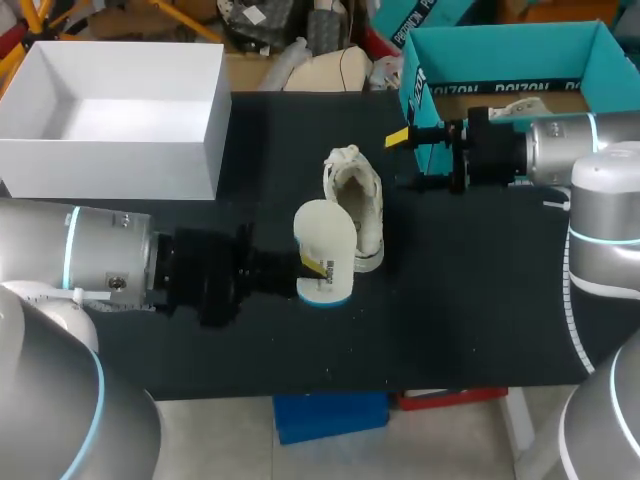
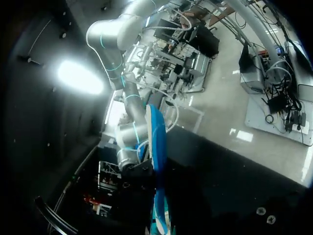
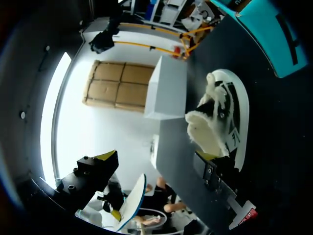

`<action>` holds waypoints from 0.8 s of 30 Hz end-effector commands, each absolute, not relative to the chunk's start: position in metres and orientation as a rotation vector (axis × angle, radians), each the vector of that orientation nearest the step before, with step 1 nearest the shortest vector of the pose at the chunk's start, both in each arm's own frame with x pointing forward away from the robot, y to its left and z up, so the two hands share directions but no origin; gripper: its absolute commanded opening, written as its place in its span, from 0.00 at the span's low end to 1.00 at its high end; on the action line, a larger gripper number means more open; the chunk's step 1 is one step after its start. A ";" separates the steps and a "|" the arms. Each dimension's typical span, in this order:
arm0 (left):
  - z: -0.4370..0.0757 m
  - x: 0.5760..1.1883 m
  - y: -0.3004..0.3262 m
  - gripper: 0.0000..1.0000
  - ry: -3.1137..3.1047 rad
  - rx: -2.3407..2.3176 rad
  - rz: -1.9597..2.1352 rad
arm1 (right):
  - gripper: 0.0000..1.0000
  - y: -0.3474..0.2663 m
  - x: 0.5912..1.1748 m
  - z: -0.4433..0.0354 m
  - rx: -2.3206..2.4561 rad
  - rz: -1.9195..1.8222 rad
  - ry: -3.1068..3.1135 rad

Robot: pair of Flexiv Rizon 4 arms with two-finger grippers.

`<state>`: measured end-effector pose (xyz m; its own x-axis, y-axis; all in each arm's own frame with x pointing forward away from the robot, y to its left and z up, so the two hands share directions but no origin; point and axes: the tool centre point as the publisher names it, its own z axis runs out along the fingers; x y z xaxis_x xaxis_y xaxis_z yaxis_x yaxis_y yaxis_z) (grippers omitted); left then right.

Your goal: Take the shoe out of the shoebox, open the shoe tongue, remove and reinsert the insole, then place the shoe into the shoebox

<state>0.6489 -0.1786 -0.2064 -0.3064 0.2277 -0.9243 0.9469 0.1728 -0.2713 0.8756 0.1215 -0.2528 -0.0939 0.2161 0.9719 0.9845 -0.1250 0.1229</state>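
Nearest us, our left arm comes in high across the black table (image 1: 450, 320). The left gripper (image 1: 312, 268) is clamped on the insole (image 1: 325, 235), holding it roughly flat above the cloth, pale face up and blue rim at the bottom. In the left wrist view the insole (image 2: 156, 147) runs out ahead from between the fingers as a thin blue-and-white strip. The fingertips themselves are lost in shadow there.

Just past the insole lies the white shoe (image 1: 358, 205), out on the table at its middle. Its mouth gapes and the fleecy lining shows. We cannot tell whether the insole touches it.

Beyond the shoe, toward our right side, hangs the right gripper (image 1: 407, 160). Its jaws are spread wide with nothing between them. In the right wrist view the fingers (image 3: 107, 157) stand far apart and the shoe (image 3: 220, 117) sits ahead of the gripper, near one finger. The insole (image 3: 132, 200) shows farther off, beside the other.

Farthest back, the teal shoebox (image 1: 500, 45) stands open at the right rear corner, behind the right arm. A white box (image 1: 110, 150), also open, stands at the left rear.
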 end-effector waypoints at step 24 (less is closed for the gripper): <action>-0.235 0.637 -0.197 0.00 1.531 1.093 -1.077 | 1.00 0.123 0.876 -0.254 -1.420 -1.290 -1.379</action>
